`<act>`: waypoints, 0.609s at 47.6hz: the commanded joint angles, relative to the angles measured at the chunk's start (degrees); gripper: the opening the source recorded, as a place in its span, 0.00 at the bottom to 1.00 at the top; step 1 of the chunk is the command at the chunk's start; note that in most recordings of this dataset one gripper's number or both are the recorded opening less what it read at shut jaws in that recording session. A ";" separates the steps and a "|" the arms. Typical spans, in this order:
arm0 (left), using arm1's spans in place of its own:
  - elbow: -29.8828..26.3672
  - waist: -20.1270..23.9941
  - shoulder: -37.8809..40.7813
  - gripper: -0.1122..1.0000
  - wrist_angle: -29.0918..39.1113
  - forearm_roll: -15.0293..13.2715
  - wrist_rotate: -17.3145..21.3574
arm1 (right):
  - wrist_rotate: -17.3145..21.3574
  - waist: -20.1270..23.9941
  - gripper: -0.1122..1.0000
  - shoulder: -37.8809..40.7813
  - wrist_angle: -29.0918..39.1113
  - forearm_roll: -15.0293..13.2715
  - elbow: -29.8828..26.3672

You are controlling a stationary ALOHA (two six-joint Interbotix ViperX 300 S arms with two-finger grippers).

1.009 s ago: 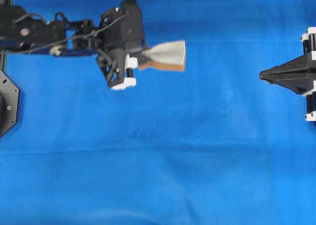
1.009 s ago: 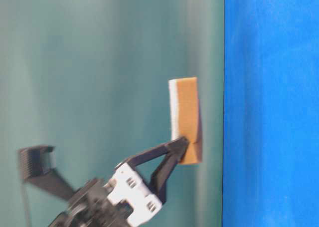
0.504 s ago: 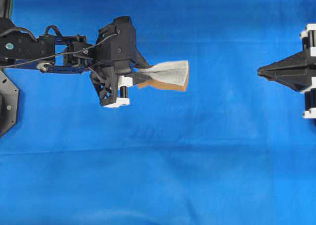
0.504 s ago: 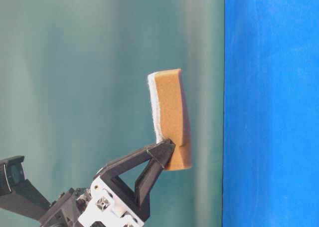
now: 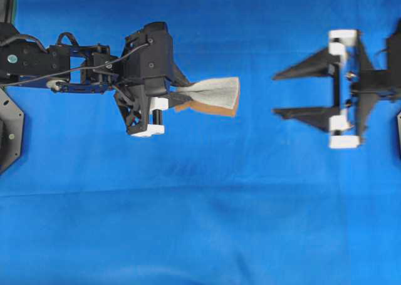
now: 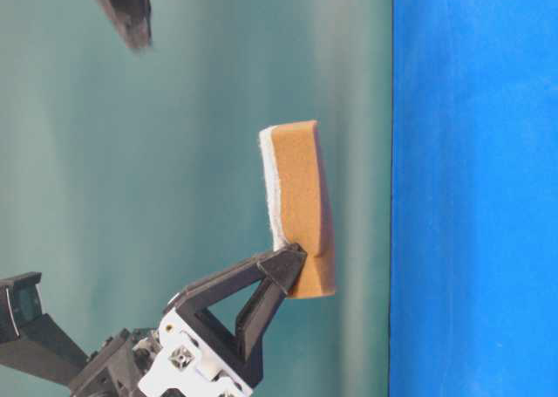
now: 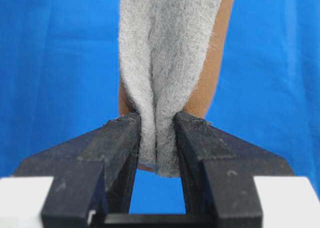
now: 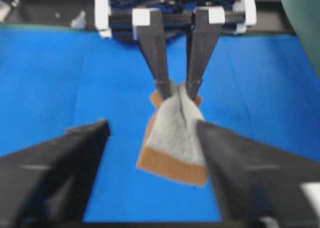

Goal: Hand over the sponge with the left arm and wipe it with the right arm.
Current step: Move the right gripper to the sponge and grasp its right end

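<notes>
Lengthwise, sponge (image 5: 216, 96) toward right claw (image 5: 277, 95)

Between the sponge (image 5: 213, 96) and the right hand (image 5: 276, 96) lies a stretch of bare blue counter (image 5: 200, 222), nothing in the way. The right hand's fingers (image 5: 304, 66) stand wide apart, their gap facing the sponge's free end. The left hand (image 5: 177, 97) blocks the sponge's left end (pinched there, crumpled). The near half of the counter lies open.
</notes>
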 commanded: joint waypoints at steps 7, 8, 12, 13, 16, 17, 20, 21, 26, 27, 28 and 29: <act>-0.62 -0.18 -1.05 0.28 -0.35 -0.09 0.18 | 0.09 -2.55 0.76 8.96 -0.09 -0.09 -7.03; -0.62 -0.18 -0.97 0.28 -0.35 -0.09 0.18 | 0.09 -2.64 0.76 9.84 0.00 -0.09 -7.65; -0.62 -0.18 -1.05 0.28 -0.35 -0.09 0.18 | 0.09 -2.81 0.76 13.18 0.62 -0.09 -10.11; -0.53 -0.18 -1.05 0.28 -0.35 -0.09 0.18 | 0.09 -2.81 0.76 13.97 0.88 -0.09 -10.72; -0.53 -0.18 -1.05 0.28 -0.35 -0.09 0.18 | 0.09 -2.81 0.76 16.35 1.85 -0.09 -12.48; -0.53 -0.18 -1.14 0.28 -0.35 -0.09 0.18 | 0.09 -2.81 0.76 17.49 2.37 -0.09 -13.27; -0.53 -0.18 -1.14 0.28 -0.35 -0.09 0.26 | 0.09 -2.90 0.76 19.78 3.52 -0.09 -14.59; -0.53 -0.18 -1.14 0.28 -0.35 -0.09 0.26 | 0.09 -2.90 0.76 20.39 3.87 -0.09 -15.03; -0.44 -0.18 -1.14 0.28 -0.35 -0.09 0.35 | 0.18 -2.90 0.76 23.47 5.89 -0.09 -16.70; -0.44 -0.26 -1.14 0.28 -0.35 -0.09 0.35 | 0.26 -2.90 0.76 23.99 6.24 -0.09 -16.88; -0.44 -0.18 -1.14 0.28 -0.26 -0.09 0.35 | 0.44 -2.90 0.76 24.61 6.77 0.00 -17.14; -0.35 -0.18 -1.23 0.28 -0.35 -0.09 0.35 | 0.44 -2.90 0.76 24.96 7.12 0.00 -17.40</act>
